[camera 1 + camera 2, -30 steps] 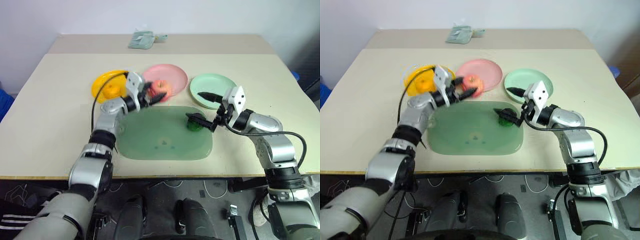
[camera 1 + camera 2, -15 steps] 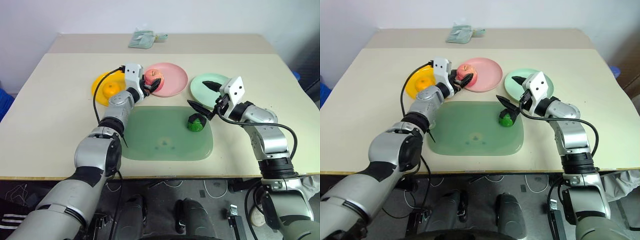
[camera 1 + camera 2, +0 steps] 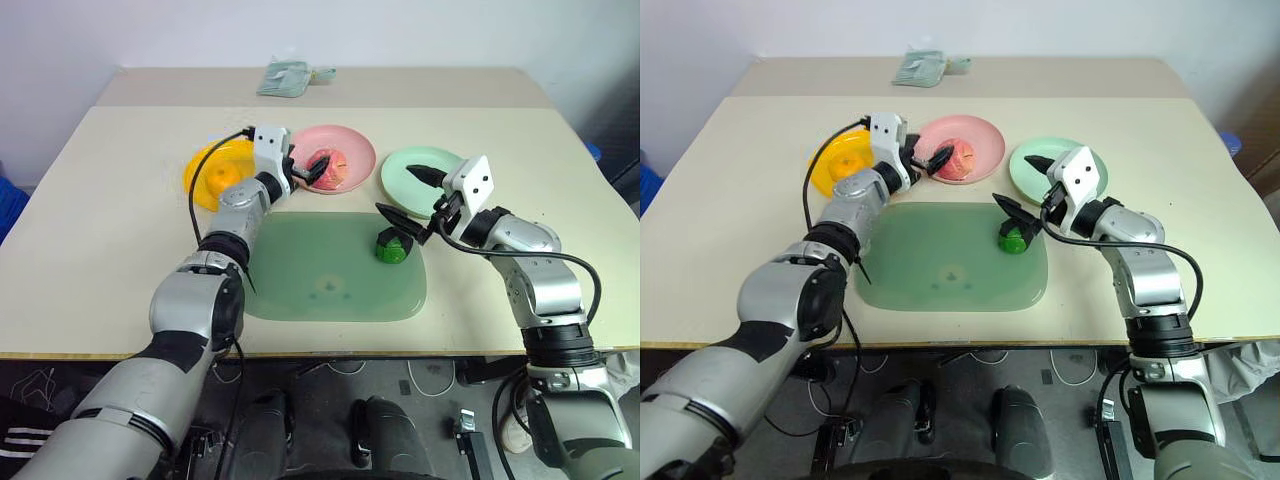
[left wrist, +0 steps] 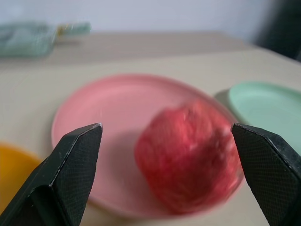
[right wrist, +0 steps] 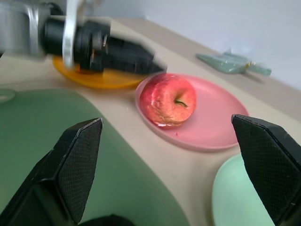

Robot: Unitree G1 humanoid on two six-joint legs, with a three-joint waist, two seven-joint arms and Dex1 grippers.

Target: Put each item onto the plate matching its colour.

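Left eye view: the pink-red toy apple [image 3: 329, 166] sits on the round pink plastic plate [image 3: 352, 146], near its front rim, with the left gripper [image 3: 312, 170] spread wide around it, jaws not touching it. The round orange toy fruit [image 3: 221, 178], partly hidden by that arm, lies on the yellow-orange plate [image 3: 203, 160]. The dark green-and-black lump [image 3: 391, 246] rests on the translucent green mat [image 3: 320, 285] near its right edge, just below the right gripper [image 3: 403, 193], whose jaws gape empty. The pale mint green plate [image 3: 424, 160] is bare, as is the beige tabletop [image 3: 90, 230] at either side.

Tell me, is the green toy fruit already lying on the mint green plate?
No, the green toy fruit lies on the translucent green mat, while the mint green plate holds nothing.
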